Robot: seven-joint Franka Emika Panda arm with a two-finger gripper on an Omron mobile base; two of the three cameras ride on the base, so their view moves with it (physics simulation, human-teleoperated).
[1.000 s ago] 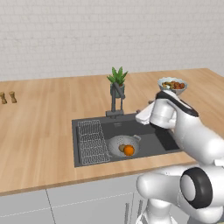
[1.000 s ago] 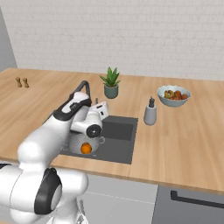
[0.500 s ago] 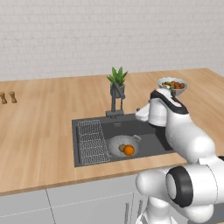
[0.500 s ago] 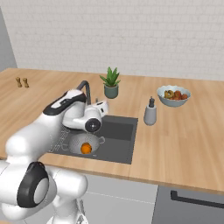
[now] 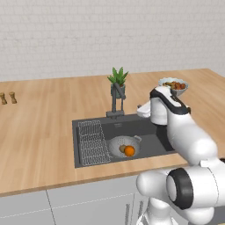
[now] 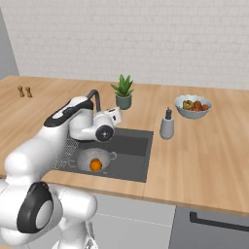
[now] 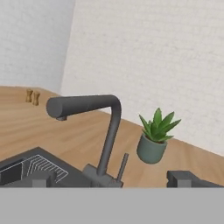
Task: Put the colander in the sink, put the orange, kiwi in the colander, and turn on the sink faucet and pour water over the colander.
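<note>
The grey colander (image 5: 117,145) (image 6: 85,157) stands in the dark sink (image 5: 151,135) (image 6: 133,146), right of the wire rack (image 5: 92,141) (image 7: 37,166). Inside it lie the orange (image 5: 129,150) (image 6: 96,165) and, touching its left side, the brownish kiwi (image 5: 122,148). The sink faucet (image 5: 115,103) (image 6: 94,97) (image 7: 110,131) rises behind the basin, its spout pointing left in the hand view and its thin lever (image 7: 122,165) standing at the base. My gripper (image 5: 142,110) (image 6: 117,114) (image 7: 113,179) hovers above the sink's right half, open and empty, facing the faucet.
A green potted plant (image 5: 117,81) (image 6: 123,92) (image 7: 155,136) stands just behind the faucet. A grey soap dispenser (image 6: 167,126) sits right of the sink, with a white-rimmed fruit bowl (image 5: 173,85) (image 6: 194,107) beyond it. Two small shakers (image 5: 8,97) (image 6: 24,91) stand far left.
The hand has risen a little above the sink and turned towards the faucet, while the elbow swung. Its jaws stayed open. Colander and fruit have not moved.
</note>
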